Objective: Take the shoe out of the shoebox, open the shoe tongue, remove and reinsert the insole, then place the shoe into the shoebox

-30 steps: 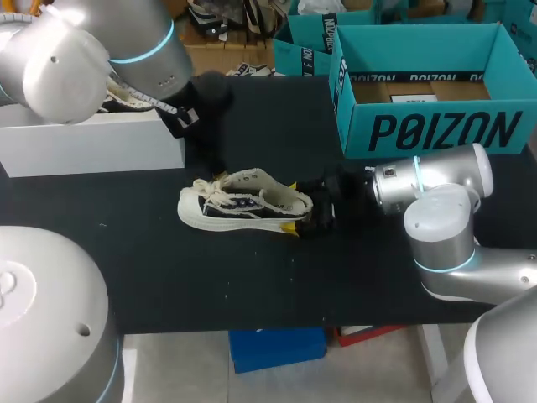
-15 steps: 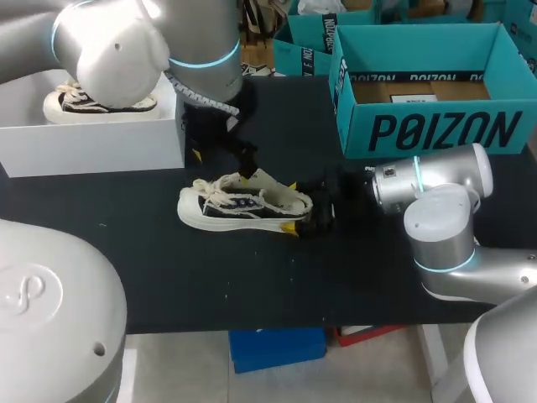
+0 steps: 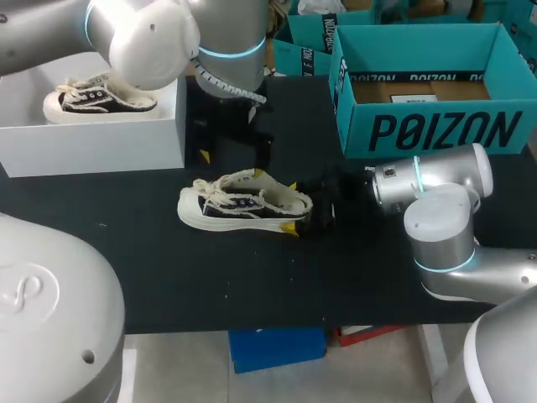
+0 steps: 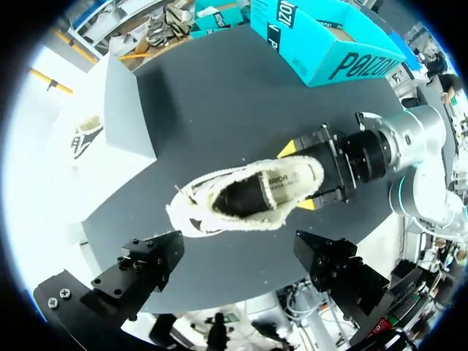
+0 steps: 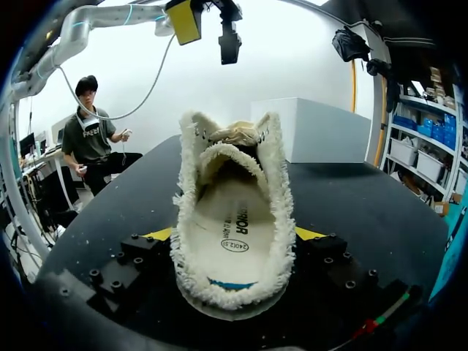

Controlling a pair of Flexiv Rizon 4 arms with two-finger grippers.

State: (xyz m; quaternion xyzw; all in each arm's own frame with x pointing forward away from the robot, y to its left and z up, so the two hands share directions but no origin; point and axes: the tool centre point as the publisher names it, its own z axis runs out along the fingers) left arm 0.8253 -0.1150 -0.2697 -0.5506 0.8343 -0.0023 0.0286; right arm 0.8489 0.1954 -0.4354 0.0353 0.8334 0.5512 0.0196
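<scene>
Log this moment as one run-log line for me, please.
shoe on table, outside shoebox | right tool shut on shoe | left tool open above shoe | insole inside shoe

The head view looks down from above and behind onto the whole black table (image 3: 252,285), from its near edge to its far edge. The left wrist view hangs high over the shoe (image 4: 248,194) and faces straight down into its opening. The right wrist view sits low and very near the heel, facing along the shoe towards its toe. All three views share the shoe. The left wrist view also takes in the right gripper (image 4: 298,177), and the right wrist view shows the left gripper (image 5: 206,25) overhead.
</scene>
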